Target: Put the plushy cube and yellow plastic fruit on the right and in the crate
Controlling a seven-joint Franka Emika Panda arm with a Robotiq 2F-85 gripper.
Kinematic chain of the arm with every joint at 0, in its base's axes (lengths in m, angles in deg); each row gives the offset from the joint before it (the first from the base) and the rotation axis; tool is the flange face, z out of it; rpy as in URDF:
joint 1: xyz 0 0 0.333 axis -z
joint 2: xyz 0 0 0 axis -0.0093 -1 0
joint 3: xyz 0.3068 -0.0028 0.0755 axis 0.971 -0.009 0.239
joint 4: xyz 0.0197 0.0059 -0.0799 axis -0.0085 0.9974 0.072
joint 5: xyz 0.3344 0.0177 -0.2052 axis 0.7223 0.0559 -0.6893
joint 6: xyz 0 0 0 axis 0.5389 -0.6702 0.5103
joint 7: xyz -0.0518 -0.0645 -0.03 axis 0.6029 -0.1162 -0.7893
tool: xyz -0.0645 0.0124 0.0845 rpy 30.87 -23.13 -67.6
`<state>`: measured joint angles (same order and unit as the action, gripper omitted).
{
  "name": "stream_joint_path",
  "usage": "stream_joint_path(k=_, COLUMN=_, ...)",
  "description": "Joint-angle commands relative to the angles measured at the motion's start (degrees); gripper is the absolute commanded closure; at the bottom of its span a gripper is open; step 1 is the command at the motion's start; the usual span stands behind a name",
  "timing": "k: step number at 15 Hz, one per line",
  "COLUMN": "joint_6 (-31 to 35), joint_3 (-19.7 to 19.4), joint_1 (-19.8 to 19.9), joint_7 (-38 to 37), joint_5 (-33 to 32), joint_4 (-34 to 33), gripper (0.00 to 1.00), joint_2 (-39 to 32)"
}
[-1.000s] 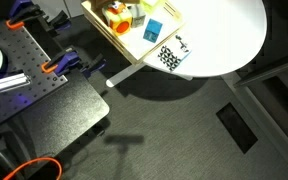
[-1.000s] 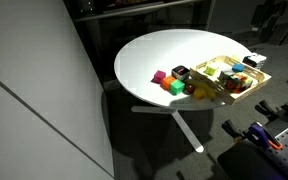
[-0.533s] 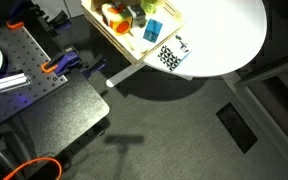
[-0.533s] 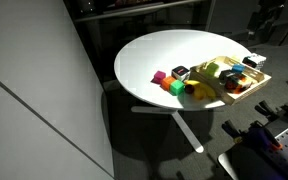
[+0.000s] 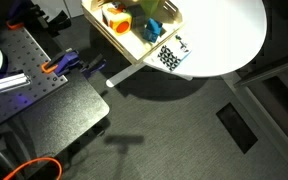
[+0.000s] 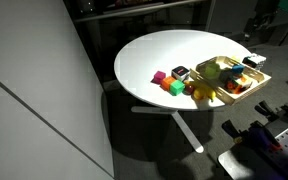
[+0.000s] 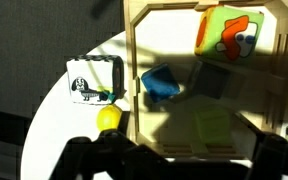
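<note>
Inspection of surroundings: the crate (image 7: 134, 60) sits near the edge of the round white table (image 6: 154, 50). The crate holds a blue cube (image 7: 161, 83), an orange-and-green toy (image 7: 229, 32) and a yellow-green cube (image 7: 212, 125).

In an exterior view, a pink cube (image 6: 159, 77) and a green cube (image 6: 173, 87) lie on the table outside the crate, across the crate from the plushy cube (image 6: 181, 72).

Task items: in the wrist view the plushy cube (image 7: 94, 80) rests on the table outside the crate, just beside its wall. The yellow plastic fruit (image 7: 108, 117) lies next to that cube, also outside and against the crate's wall. Neither is in the crate.

The gripper (image 7: 179, 160) hangs above the crate's near edge. Its fingers (image 7: 89, 155) are spread wide apart with nothing between them. The crate wall stands between the blue cube and the two task items.

Compared with a second ago: the plushy cube (image 5: 167, 57) lies in the same place, and the crate has not shifted. The shading over the crate's contents has changed, with the orange toy now more exposed.
</note>
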<state>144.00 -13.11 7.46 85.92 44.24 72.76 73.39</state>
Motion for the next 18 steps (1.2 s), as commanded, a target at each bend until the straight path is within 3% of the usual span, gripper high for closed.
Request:
stream_joint_path(k=1, joint_6=1.6, joint_3=-1.2, joint_1=2.1, joint_7=2.9, joint_5=0.6, joint_4=-5.1, gripper=0.0, joint_2=-5.9)
stream_joint_path(k=9, joint_6=2.0, joint_3=-1.9, joint_1=7.5, joint_7=6.6, joint_5=1.9, joint_4=-12.7, gripper=0.0, joint_2=-16.4)
stream_joint_path(k=18, joint_6=4.4, joint_3=-1.5, joint_1=10.9, joint_7=8.2, joint_5=0.8, joint_4=-15.2, gripper=0.0, joint_2=-24.4)
